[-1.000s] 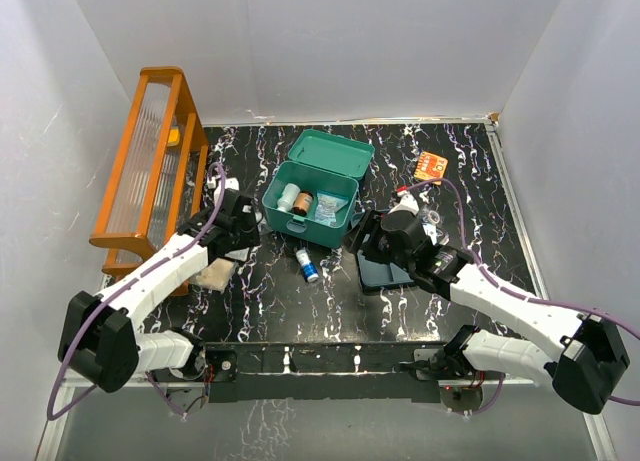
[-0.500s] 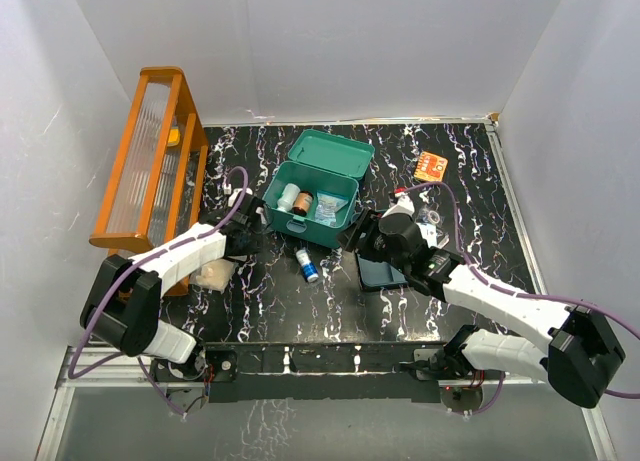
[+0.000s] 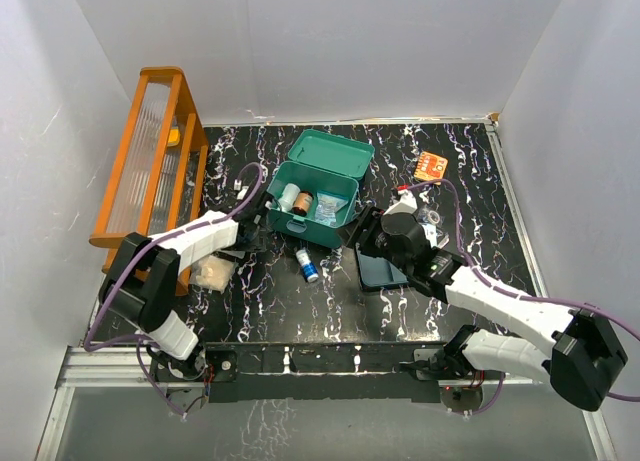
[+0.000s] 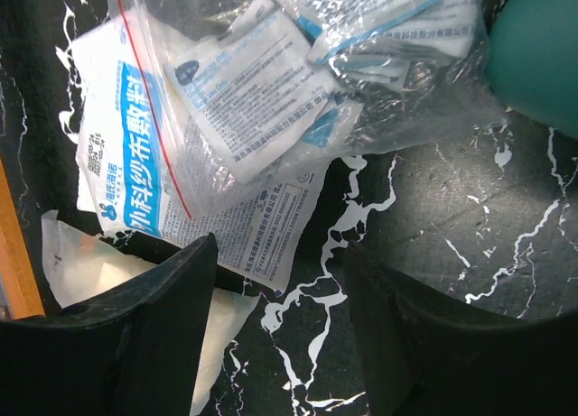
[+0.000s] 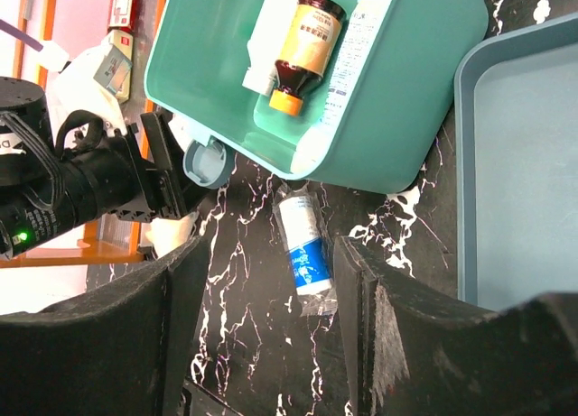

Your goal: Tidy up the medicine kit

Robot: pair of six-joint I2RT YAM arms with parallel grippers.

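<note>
The teal medicine kit (image 3: pixel 345 221) stands open at mid-table, lid (image 3: pixel 332 151) tipped back. Inside lie a brown bottle (image 5: pixel 302 37) with an orange cap, a white bottle (image 3: pixel 288 195) and a packet (image 3: pixel 327 209). Its blue-grey tray insert (image 5: pixel 524 163) lies to the right of the box (image 5: pixel 397 118). A wrapped white-and-blue roll (image 5: pixel 302 249) lies in front of the box, below my open right gripper (image 5: pixel 269 254). My left gripper (image 4: pixel 280 254) is open over bare table at the box's left corner (image 4: pixel 542 55). Bagged gauze packets (image 4: pixel 235 100) lie just beyond its fingers.
An orange wooden rack (image 3: pixel 150 171) lines the left wall. A pale flat pad (image 3: pixel 212 273) lies beside it. A small orange box (image 3: pixel 431 165) and a small round item (image 3: pixel 432 217) sit at the back right.
My left arm has lowered its gripper at the box's left corner. The right arm has barely moved.
</note>
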